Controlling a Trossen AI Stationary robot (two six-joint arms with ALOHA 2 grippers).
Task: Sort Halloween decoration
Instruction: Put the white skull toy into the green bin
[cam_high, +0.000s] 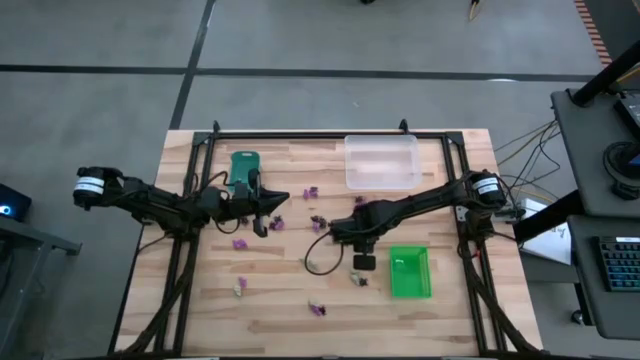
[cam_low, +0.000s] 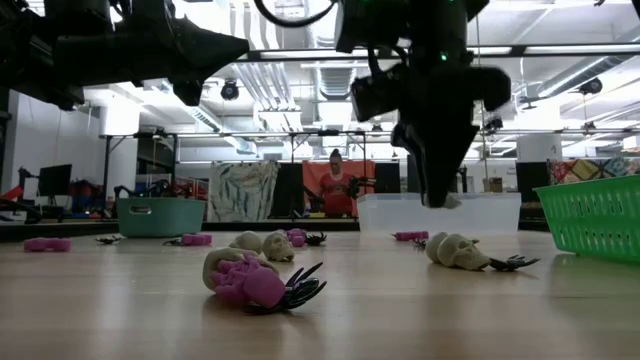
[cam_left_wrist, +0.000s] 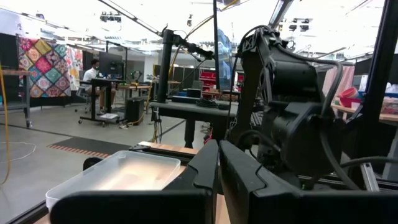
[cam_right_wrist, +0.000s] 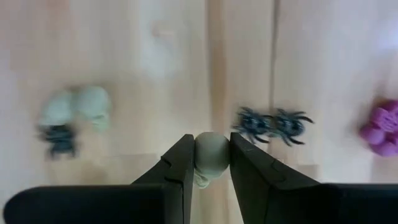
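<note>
Item: my right pincer (cam_right_wrist: 211, 163), closed on one pale cream-green skull (cam_right_wrist: 210, 155), raised above the table (cam_high: 270, 300) at centre frame in the high view, just left of the bright green tray (cam_high: 410, 272).

Item: my left pincer (cam_high: 262, 208), fingers pressed together on nothing, waiting at centre left beside the teal tray (cam_high: 243, 166).

Item: held skull. Rounded crown toward the camera; long axis seems to run along my fingers, though I cannot tell for sure.

Item: progress, by my judgement early. The green tray holds perhaps one pale piece; the clear tray (cam_high: 381, 160) looks bare. Purple trinkets (cam_high: 240, 243), black spiders (cam_right_wrist: 272, 124) and several more skulls lie scattered, unsorted.
</note>
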